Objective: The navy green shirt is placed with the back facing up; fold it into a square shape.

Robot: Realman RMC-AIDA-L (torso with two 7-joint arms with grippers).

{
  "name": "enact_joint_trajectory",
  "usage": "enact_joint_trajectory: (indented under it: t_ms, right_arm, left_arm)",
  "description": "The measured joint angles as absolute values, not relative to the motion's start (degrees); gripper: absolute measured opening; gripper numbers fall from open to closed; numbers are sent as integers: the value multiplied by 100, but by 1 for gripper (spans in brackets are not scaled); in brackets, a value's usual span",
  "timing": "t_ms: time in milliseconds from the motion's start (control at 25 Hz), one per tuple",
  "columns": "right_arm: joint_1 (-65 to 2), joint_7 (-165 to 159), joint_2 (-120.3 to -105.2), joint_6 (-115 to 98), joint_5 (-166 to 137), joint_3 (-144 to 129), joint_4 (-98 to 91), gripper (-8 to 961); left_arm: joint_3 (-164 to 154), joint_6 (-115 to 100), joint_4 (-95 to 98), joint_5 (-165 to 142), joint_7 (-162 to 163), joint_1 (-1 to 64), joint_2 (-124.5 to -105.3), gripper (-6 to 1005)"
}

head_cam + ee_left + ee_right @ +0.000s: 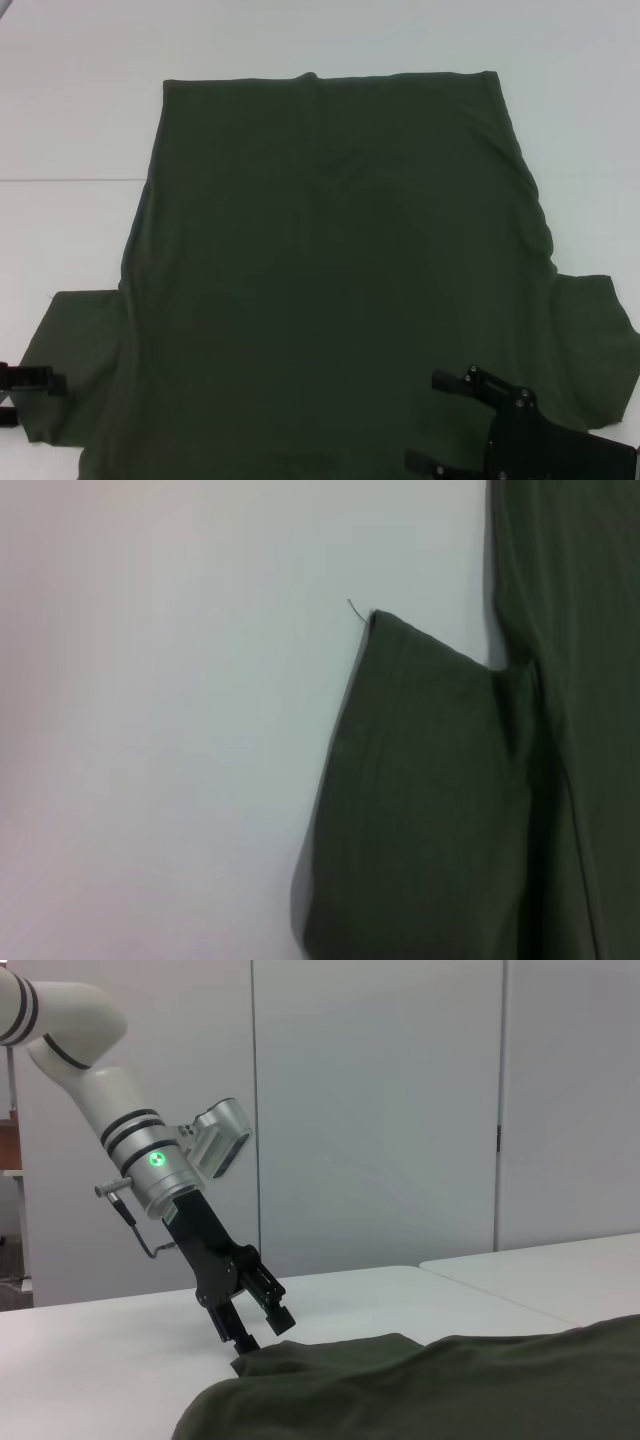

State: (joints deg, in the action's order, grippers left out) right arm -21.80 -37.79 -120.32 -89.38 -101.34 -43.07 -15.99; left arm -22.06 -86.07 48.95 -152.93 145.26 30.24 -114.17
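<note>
The dark green shirt (330,280) lies spread flat on the white table, hem at the far side, both short sleeves toward me. My left gripper (40,397) is at the outer edge of the left sleeve (420,800), open, one finger on each side of the sleeve's rim. The right wrist view shows that left gripper (262,1330) tilted down, with its fingertips at the sleeve's corner (260,1360). My right gripper (432,420) hovers over the shirt near the right shoulder, open, holding nothing.
The white table (70,120) surrounds the shirt on the left, right and far sides. A seam in the tabletop (60,180) runs across at the left. White wall panels (400,1110) stand beyond the table.
</note>
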Motion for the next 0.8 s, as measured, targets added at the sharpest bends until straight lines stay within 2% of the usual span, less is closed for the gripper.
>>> enact_joint_trajectory:
  t_ms: [800]
  right_arm:
    - [-2189,-3771,-12032,-8952,-10134,-4307,-1599,939]
  left_arm:
    - [-2206,-8505,4724,-15311,14528,3123,-11390,908]
